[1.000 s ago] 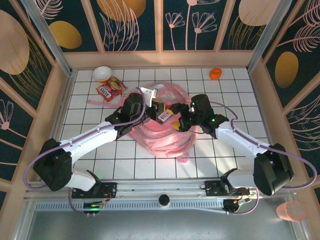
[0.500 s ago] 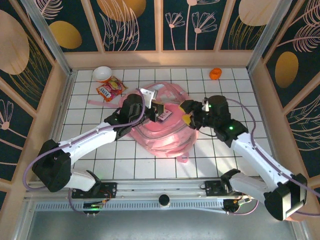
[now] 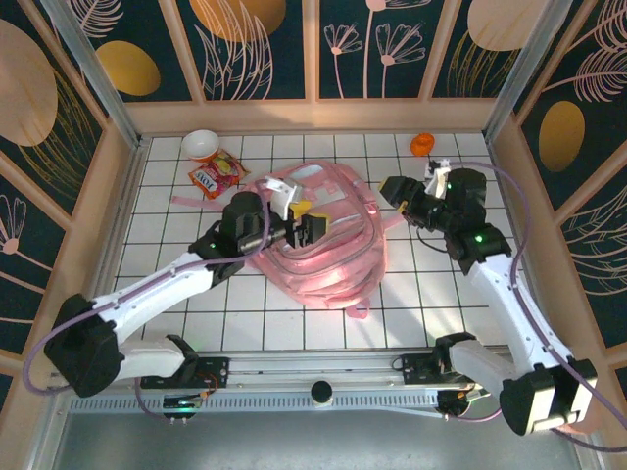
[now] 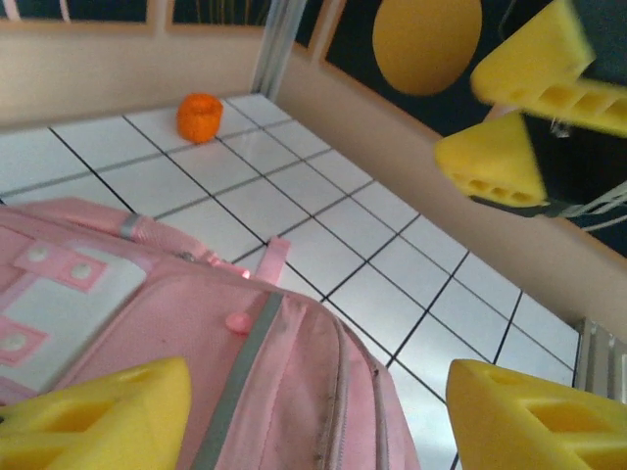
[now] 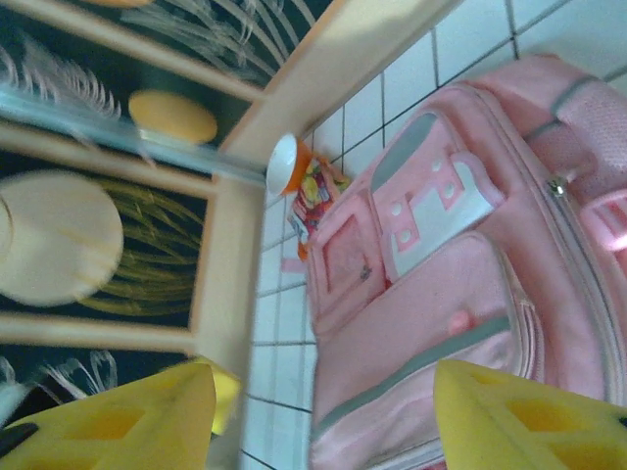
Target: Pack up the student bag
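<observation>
I look down on a white tabletop (image 3: pixel 196 323) ruled into squares by dark lines, fenced on three sides by pale wooden boards (image 3: pixel 313 116). Above them stand dark panels (image 3: pixel 245 49) printed with gold ovals and pale plant outlines, between slanting aluminium posts (image 3: pixel 93 69). The light is uneven. A grey metal rail (image 3: pixel 313 364) runs along the near edge.

The student bag (image 3: pixel 338 257) is pink with white patches and grey stripes, the table (image 3: pixel 441 304) white with dark gridlines, the lump (image 3: pixel 421 145) at one o'clock orange.
</observation>
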Robot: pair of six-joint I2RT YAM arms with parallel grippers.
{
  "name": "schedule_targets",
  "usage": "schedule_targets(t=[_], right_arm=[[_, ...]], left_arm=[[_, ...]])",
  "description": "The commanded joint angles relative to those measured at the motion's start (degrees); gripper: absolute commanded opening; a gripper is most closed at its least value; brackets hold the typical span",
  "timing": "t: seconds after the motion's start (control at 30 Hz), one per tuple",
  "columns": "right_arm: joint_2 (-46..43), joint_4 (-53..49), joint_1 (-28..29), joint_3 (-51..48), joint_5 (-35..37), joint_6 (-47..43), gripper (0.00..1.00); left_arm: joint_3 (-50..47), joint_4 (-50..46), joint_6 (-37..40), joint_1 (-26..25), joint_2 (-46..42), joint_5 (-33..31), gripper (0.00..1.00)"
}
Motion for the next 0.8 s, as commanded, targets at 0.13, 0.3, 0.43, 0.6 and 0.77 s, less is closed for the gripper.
schedule_targets(t=[0.13,0.3,0.43,0.6,0.77], right_arm=[[7.69,-8.89,-0.39,9.85,-12.66,-35.17,0.62],[10.02,-17.02,3.95,12.79,-9.18,-58.25,0.56],[10.47,-21.21,13.26,11.66,2.18,-77.78,0.57],[11.91,-20.84,21.58,8.73,11.49,-92.29,0.57],[14.86,-15.94,28.32,5.4,20.98,-102.15,0.57]], left_arm=[[-10.18,0.69,-16.21,8.58,-12.1,-8.83,0.76],[-18.0,-0.02,-25.88,13.23,-19.4,-13.41,0.81],[-21.76,0.64,-30.92,14.27,-21.62,-14.32,0.82],[-23.45,1.77,-32.78,14.49,-21.67,-14.77,0.82],[-23.09,1.95,-32.66,14.5,-20.45,-14.83,0.82]])
